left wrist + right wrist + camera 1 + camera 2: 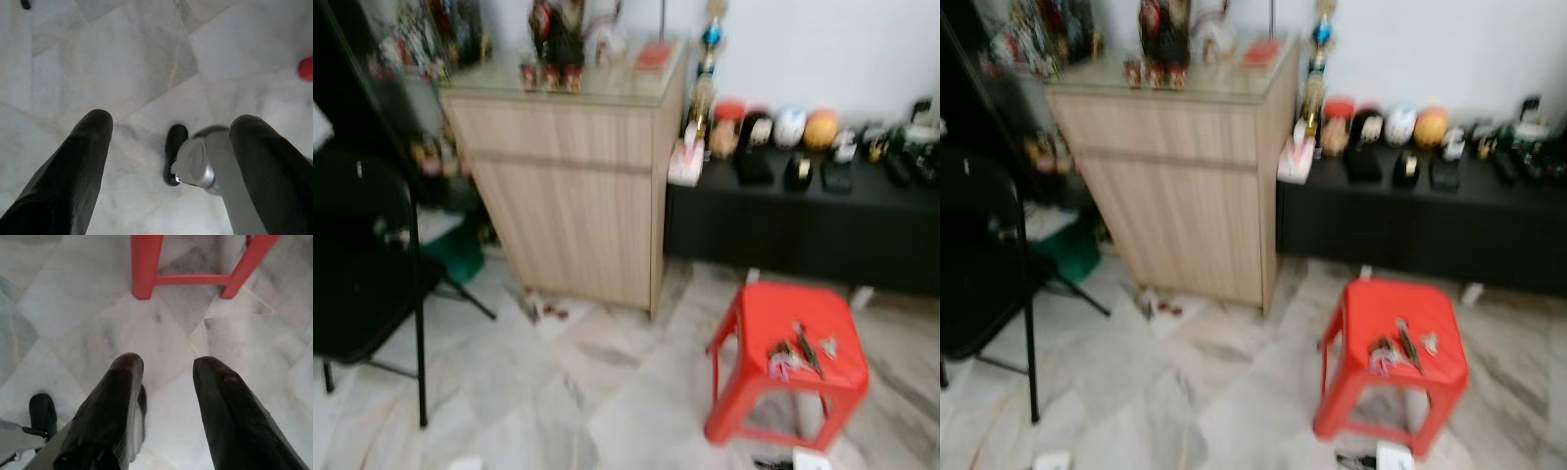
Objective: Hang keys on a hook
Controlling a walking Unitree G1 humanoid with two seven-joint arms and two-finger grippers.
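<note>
Ahead of the right pincer [164, 377], one red stool [790, 357] carries one bunch of keys [798, 352]. Both pincers hang released above the marble floor [146, 58], the left pincer [171, 142] too.

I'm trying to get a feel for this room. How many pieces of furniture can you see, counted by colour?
Red: 1, the plastic stool with the keys on its seat.
Black: 2, the folding chair and the low black bench along the wall.
Light wood: 1, the cabinet.
Total: 4 pieces of furniture.
</note>
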